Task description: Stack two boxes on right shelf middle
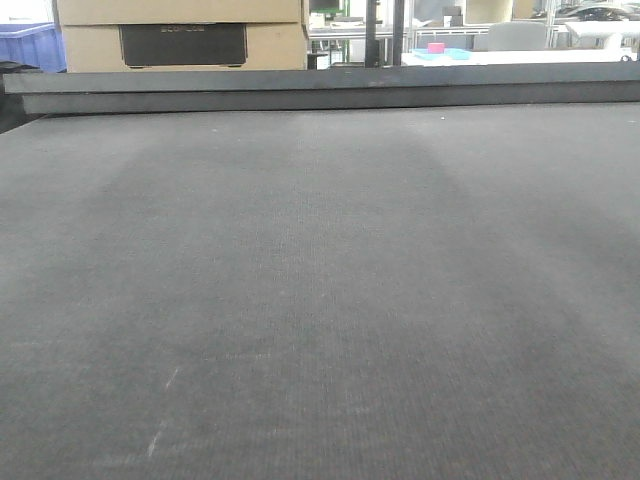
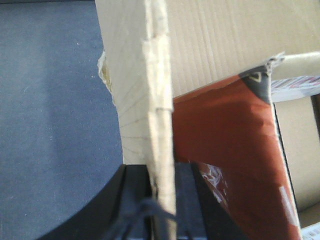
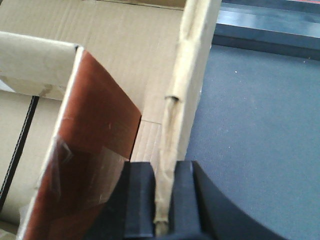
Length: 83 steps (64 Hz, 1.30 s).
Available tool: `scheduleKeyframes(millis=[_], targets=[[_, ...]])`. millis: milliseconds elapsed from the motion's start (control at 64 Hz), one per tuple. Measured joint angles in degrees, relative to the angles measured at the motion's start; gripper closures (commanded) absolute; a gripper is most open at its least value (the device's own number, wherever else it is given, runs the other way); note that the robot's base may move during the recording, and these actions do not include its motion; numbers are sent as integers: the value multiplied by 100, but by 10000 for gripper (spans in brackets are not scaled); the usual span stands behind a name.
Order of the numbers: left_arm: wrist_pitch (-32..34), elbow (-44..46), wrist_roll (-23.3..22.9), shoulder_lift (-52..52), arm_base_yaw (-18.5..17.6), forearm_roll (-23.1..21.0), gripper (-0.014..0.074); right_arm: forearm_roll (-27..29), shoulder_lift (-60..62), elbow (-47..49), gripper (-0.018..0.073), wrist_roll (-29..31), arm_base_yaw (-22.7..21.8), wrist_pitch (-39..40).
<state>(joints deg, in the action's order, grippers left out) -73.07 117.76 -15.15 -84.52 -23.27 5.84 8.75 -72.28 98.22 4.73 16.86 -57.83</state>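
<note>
In the left wrist view my left gripper (image 2: 161,172) is shut on the upright edge of a brown cardboard box flap (image 2: 157,75). The flap edge is torn and wrinkled. In the right wrist view my right gripper (image 3: 162,167) is shut on another upright flap (image 3: 192,60) of an open box. In both views a red-brown inner flap (image 2: 220,140) with clear tape stands inside the box; it also shows in the right wrist view (image 3: 95,115). Neither gripper shows in the front view. Two stacked cardboard cartons (image 1: 180,35) stand far back on the left. No stainless-steel shelf is in view.
A wide dark grey mat (image 1: 320,300) fills the front view, ending at a raised grey ledge (image 1: 320,90). A blue plastic bin (image 1: 30,45) is at the far left. Tables and a pink object (image 1: 436,47) lie beyond. The same mat lies beside the box (image 2: 50,125) (image 3: 260,150).
</note>
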Motion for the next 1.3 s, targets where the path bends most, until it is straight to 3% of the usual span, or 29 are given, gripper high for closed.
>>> scheduleKeyframes(millis=[1297], targets=[[13, 0, 0, -10, 0, 26, 708, 0, 0, 0, 713, 0, 0, 35]])
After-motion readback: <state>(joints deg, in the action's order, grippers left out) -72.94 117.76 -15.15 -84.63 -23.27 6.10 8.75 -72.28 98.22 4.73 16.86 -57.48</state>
